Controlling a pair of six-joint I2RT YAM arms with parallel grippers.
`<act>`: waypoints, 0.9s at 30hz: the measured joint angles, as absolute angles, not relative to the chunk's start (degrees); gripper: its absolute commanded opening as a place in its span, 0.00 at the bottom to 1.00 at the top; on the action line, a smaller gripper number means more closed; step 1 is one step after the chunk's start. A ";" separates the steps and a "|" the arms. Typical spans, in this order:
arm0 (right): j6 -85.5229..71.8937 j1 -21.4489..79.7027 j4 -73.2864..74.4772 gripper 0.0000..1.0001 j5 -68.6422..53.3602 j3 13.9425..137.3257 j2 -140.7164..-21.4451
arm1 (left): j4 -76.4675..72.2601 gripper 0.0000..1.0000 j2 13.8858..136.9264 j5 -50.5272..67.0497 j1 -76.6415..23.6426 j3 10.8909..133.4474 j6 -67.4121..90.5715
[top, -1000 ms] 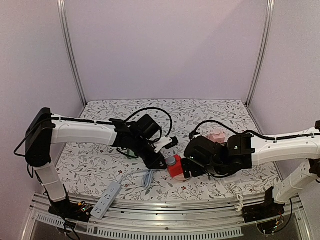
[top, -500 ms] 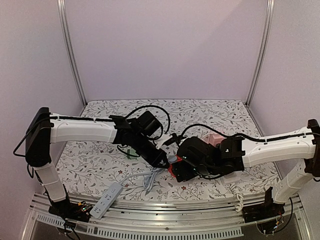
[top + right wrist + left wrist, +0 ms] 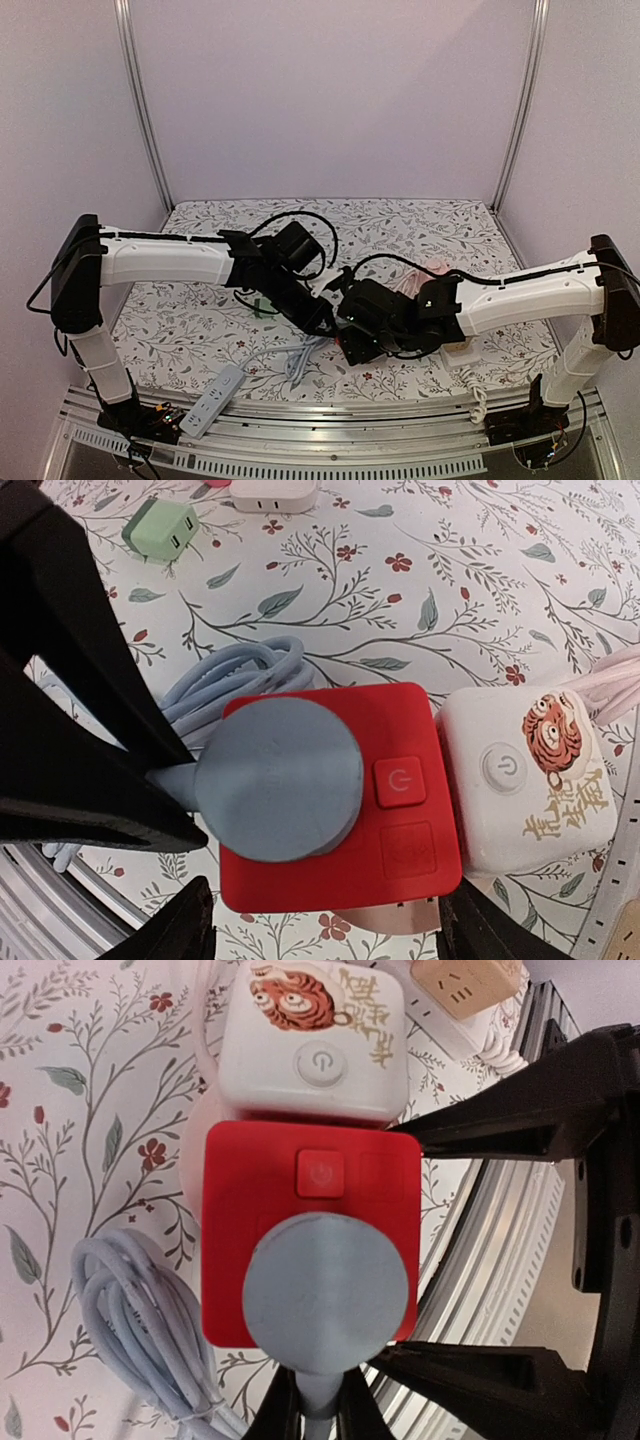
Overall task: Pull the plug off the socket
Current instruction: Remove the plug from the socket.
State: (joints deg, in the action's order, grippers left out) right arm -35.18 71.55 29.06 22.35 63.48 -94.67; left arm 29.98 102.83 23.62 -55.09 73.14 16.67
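Note:
A round grey-blue plug [image 3: 328,1290] sits in a red socket cube [image 3: 310,1175] on the flowered table; both also show in the right wrist view, plug [image 3: 275,780] and socket [image 3: 400,840]. My left gripper [image 3: 315,1410] is shut on the plug's neck where the cable leaves it. My right gripper [image 3: 330,930] is open, its fingers [image 3: 190,920] straddling the red socket at its two sides. In the top view both grippers meet at the table's middle front, left [image 3: 322,320] and right [image 3: 350,338], hiding the socket.
A white cube with a tiger picture [image 3: 520,780] touches the red socket. A coiled light-blue cable [image 3: 240,675] lies beside it. A green adapter [image 3: 160,530], a beige socket [image 3: 470,985] and a white power strip [image 3: 215,398] lie nearby.
My right arm has moved left over the red socket, which is now hidden in the top view. My left gripper has stayed at the plug.

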 measured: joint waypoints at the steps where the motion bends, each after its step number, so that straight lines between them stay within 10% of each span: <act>1: -35.05 71.44 28.99 0.76 22.35 63.53 -94.67 | 29.98 0.00 102.83 23.64 -55.07 73.14 16.73; 12: -32.21 70.96 28.64 0.74 22.61 65.21 -95.18 | 30.28 0.00 102.83 24.58 -55.07 73.14 16.78; 27: -29.12 70.91 24.32 0.33 25.41 63.57 -96.84 | 31.53 0.00 102.83 24.82 -54.52 73.14 17.50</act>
